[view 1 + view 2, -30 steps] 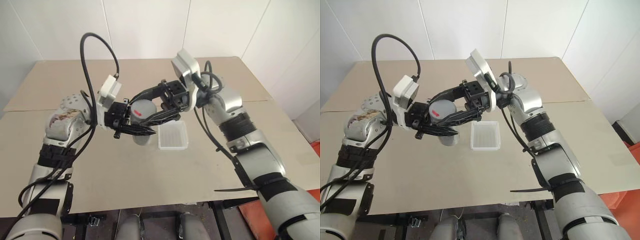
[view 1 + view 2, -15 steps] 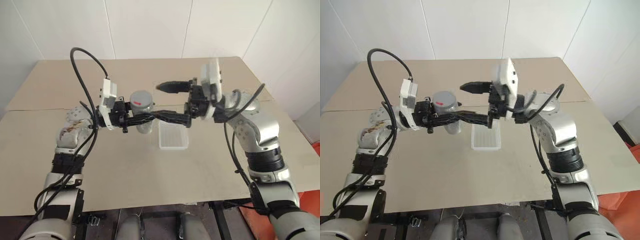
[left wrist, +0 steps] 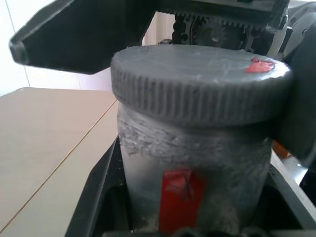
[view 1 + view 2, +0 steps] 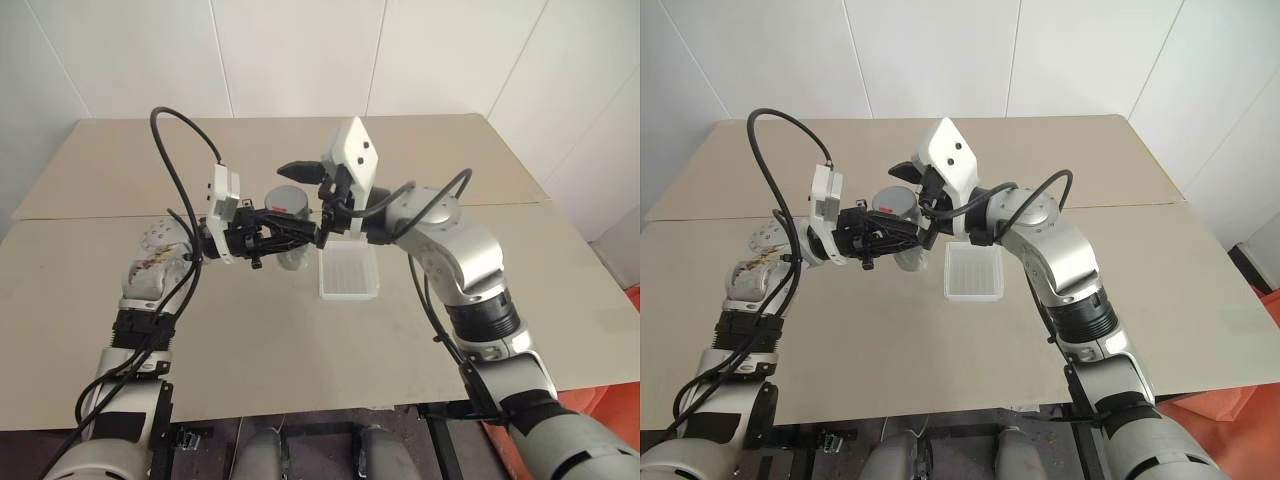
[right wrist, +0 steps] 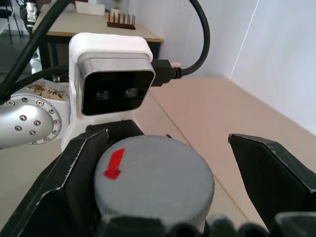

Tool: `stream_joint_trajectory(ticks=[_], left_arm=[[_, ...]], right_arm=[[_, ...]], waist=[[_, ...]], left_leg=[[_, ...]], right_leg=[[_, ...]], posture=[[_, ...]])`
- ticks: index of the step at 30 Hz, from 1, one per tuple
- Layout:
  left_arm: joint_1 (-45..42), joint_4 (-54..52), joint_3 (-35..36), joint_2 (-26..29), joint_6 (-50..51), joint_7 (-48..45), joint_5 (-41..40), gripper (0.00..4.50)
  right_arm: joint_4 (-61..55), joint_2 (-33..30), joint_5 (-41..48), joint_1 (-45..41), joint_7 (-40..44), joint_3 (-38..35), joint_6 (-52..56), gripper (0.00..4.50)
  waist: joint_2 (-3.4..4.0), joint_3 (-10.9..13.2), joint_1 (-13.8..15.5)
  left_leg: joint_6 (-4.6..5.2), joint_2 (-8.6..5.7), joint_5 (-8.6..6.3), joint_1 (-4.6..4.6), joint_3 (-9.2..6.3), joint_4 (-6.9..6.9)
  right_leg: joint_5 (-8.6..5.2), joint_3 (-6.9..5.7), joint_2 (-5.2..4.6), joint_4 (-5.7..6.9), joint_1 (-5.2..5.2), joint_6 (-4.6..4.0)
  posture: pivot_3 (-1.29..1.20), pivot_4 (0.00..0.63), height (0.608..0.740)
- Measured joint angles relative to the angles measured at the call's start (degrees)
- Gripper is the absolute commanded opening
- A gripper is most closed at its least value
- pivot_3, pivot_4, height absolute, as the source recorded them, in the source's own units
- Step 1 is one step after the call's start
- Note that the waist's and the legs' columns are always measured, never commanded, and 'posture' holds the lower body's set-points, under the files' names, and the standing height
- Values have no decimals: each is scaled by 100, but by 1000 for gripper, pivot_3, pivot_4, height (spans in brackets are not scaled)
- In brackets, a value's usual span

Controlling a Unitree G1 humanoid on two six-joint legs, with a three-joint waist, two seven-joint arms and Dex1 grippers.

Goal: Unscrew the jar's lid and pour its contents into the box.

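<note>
Lid [image 5: 154, 173] remains screwed on jar [image 3: 195, 163], held above the surface by the closed left pincer [image 4: 285, 232]. Right pincer [image 5: 173, 163] straddles the lid, wide open. Unscrewing and pouring into box [image 4: 349, 270] remain.

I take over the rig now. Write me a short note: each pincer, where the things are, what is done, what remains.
Left pincer: shut on the jar, held above the table.
Right pincer: open, its fingers either side of the lid, not gripping.
Box: on the table, beside the jar on the right-arm side.
Done: jar lifted.
Left: close on the lid, unscrew it, pour the contents into the box.
</note>
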Motion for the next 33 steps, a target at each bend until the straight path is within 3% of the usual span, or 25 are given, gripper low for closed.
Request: stream_joint_trajectory(ticks=[7, 12, 24, 33], left_arm=[[23, -10, 44, 391, 58, -106, -23, 1945], [256, -140, 256, 677, 87, -474, -211, 1945], [128, -14, 1, 100, -28, -331, -85, 1945], [-190, 332, -89, -79, -163, -470, 28, 1945]], right_arm=[[24, -546, 408, 90, 473, -126, 0, 4457], [400, -1217, 337, 269, 358, -990, -2, 4457], [-1176, -816, 906, 539, 531, -632, 559, 4457], [-838, -171, 263, -82, -282, -9, 733, 4457]], waist=[[0, 0, -7], [0, 0, 34], [0, 0, -3], [0, 0, -9]], left_leg=[[1, 1, -1, 1, -6, -3], [6, -1, -4, 0, 2, -3], [5, 1, -3, 1, -7, -1], [5, 0, -3, 0, 0, -1]], right_leg=[[0, 0, 1, -2, 0, 0], [0, -2, -5, -9, 2, 1], [1, 1, 1, -3, 2, 1], [1, -1, 1, -4, 1, 1]], posture=[[0, 150, 740], [0, 150, 740], [0, 150, 740], [0, 150, 740]])
